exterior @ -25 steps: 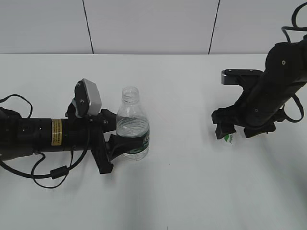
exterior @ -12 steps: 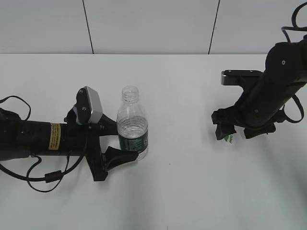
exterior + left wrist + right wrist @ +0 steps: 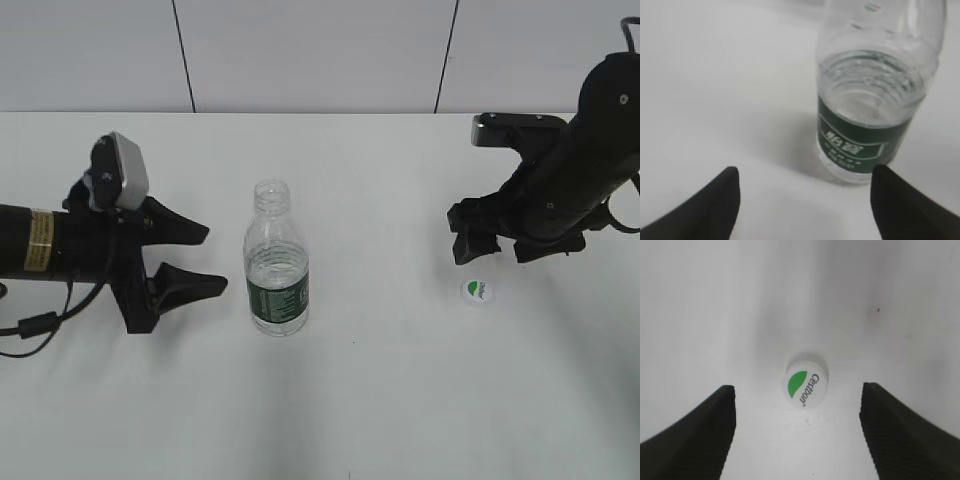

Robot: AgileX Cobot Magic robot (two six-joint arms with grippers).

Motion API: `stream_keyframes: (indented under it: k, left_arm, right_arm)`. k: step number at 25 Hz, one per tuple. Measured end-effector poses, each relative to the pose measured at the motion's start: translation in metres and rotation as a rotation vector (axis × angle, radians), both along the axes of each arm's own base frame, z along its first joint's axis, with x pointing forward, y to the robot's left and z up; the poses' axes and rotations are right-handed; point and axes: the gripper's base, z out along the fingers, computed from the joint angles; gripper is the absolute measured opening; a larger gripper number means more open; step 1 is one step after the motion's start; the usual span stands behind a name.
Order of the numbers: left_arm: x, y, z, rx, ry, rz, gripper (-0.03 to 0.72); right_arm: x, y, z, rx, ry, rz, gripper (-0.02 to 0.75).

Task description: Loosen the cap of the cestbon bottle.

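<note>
Exterior view – left arm: lies nearly level along the table from the left edge, its wrist camera housing on top; the left gripper points right toward the cestbon bottle, with both black fingers splayed wide and nothing between them, their tips short of the bottle and apart from it.
Exterior view – bottle: stands upright near the table's middle, neck bare and open at the top, green label band low on the body, water reaching partway up.
Exterior view – right arm: comes in from the upper right and bends downward; the right gripper hangs above the table, fingers parted and empty.
Exterior view – cap: the cap lies flat on the table, top face up, below the right gripper and clear of it, well apart from the bottle.
Left wrist view – gripper: two dark fingertips sit at the bottom corners, spread far apart, bare table between them.
Left wrist view – bottle: upright just ahead, nearer the fingertip on the right side of the picture, not touched by either.
Right wrist view – gripper: the ribbed pads stand wide open at either side.
Right wrist view – cap: rests on the table between and beyond the pads, touching neither, green leaf mark and lettering facing the camera.
</note>
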Motion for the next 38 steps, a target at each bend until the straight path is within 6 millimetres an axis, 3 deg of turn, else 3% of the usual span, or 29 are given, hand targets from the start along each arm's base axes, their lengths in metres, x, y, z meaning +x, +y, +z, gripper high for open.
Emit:
stream_keyframes:
  k: [7,12,21,26,32,38]
  left_arm:
    - [0.004,0.022,0.052,0.068,-0.076,0.210,0.487]
    - [0.007,0.042,0.085,0.082,-0.077,0.540,0.487]
    - [-0.005,0.094,0.096,0.278,0.061,1.158,0.486]
    - [-0.020,0.102,0.093,0.431,0.242,1.230,0.474]
    - [-0.024,0.097,0.119,0.544,0.490,1.180,0.473]
    - [-0.046,0.100,0.134,0.615,0.591,1.178,0.472]
  right_arm:
    - [0.004,0.001,0.041,0.038,-0.148,0.004,0.593]
    - [0.004,0.000,0.070,0.056,-0.237,0.011,0.593]
    - [-0.015,-0.013,0.114,-0.023,-0.350,0.080,0.593]
    - [-0.033,-0.020,0.130,-0.051,-0.314,0.088,0.593]
    - [-0.057,-0.028,0.139,-0.085,-0.185,0.077,0.593]
    - [-0.085,-0.038,0.149,-0.125,-0.043,0.071,0.593]
